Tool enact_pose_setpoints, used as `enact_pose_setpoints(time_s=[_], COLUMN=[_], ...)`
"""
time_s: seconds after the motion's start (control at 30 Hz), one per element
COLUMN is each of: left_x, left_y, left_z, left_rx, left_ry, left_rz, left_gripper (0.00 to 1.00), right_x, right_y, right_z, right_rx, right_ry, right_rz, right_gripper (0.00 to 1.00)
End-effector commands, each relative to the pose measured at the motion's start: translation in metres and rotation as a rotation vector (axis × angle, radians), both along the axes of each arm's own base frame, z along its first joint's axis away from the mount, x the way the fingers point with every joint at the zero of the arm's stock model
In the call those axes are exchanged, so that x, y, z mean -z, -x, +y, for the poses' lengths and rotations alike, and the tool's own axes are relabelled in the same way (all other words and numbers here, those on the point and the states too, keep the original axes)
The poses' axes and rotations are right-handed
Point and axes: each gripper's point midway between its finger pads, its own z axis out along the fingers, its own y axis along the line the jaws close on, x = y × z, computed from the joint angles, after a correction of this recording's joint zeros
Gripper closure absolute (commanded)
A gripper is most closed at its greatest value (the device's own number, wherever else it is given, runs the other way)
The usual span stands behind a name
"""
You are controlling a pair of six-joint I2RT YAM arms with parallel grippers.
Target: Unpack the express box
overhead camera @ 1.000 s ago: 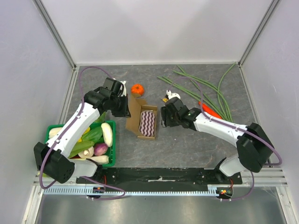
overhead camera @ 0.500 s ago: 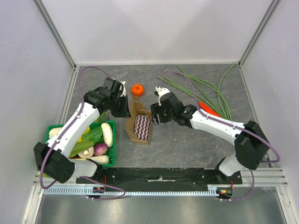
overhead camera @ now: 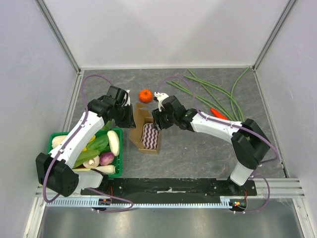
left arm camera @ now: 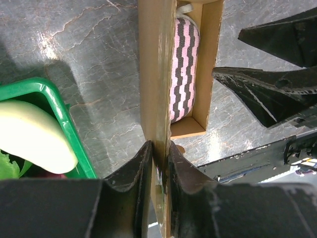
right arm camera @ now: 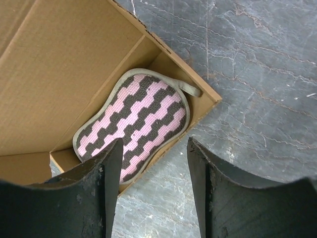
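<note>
Near left: green crate [left arm camera: 60,113] full of vegetables, a white eggplant [overhead camera: 113,142] along its right side. The crate sits on the grey marbled worktop [overhead camera: 198,148].

Just right of the crate: express box [overhead camera: 140,144], brown cardboard, in the middle of the worktop between the two arms. The lid is open and the flap stands roughly upright on the box's left side. In the box a pink-and-dark zigzag knit pad [right arm camera: 133,121] lies flat with its small loop toward a corner, filling most of the floor.

Left tool [left arm camera: 159,148]: jaws narrow, pinched on the edge of the upright flap, one finger each side of the cardboard.

Right tool [right arm camera: 154,148]: jaws wide, holding nothing, over the far right part of the box. The pad and box wall show between its fingers. Contact with the box cannot be told.

Further back: small orange fruit [overhead camera: 145,95] just beyond the box, clear of it. Far right: long green beans [overhead camera: 218,96] spread across the worktop, and a red pepper-like piece [overhead camera: 220,115] partly hidden by the right arm.
</note>
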Motion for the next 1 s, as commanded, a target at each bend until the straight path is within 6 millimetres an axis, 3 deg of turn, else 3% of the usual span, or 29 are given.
enact_pose_setpoints(time_s=[0.0, 0.2, 0.37, 0.47, 0.63, 0.97], left_x=[-0.003, 0.004, 0.006, 0.005, 0.005, 0.01], left_y=[-0.001, 0.002, 0.001, 0.001, -0.001, -0.005], left_z=[0.006, 0.01, 0.009, 0.008, 0.005, 0.003], left_rx=[-0.014, -0.025, -0.025, -0.018, -0.013, -0.002], left_ry=[-0.002, 0.002, 0.014, 0.026, 0.044, 0.049], left_rz=[-0.032, -0.012, -0.007, -0.008, -0.007, -0.001], left_gripper=[0.76, 0.77, 0.85, 0.86, 0.88, 0.98], right_x=[-0.01, 0.012, 0.031, 0.037, 0.05, 0.085], right_y=[-0.013, -0.016, -0.02, -0.021, -0.021, 0.0], right_z=[0.024, 0.03, 0.027, 0.028, 0.028, 0.027], right_rx=[-0.034, -0.015, 0.014, 0.005, -0.002, -0.068], right_ry=[-0.051, -0.026, 0.014, 0.03, 0.072, 0.136], right_rz=[-0.03, 0.014, 0.028, 0.029, 0.06, 0.155], right_gripper=[0.39, 0.41, 0.41, 0.33, 0.3, 0.32])
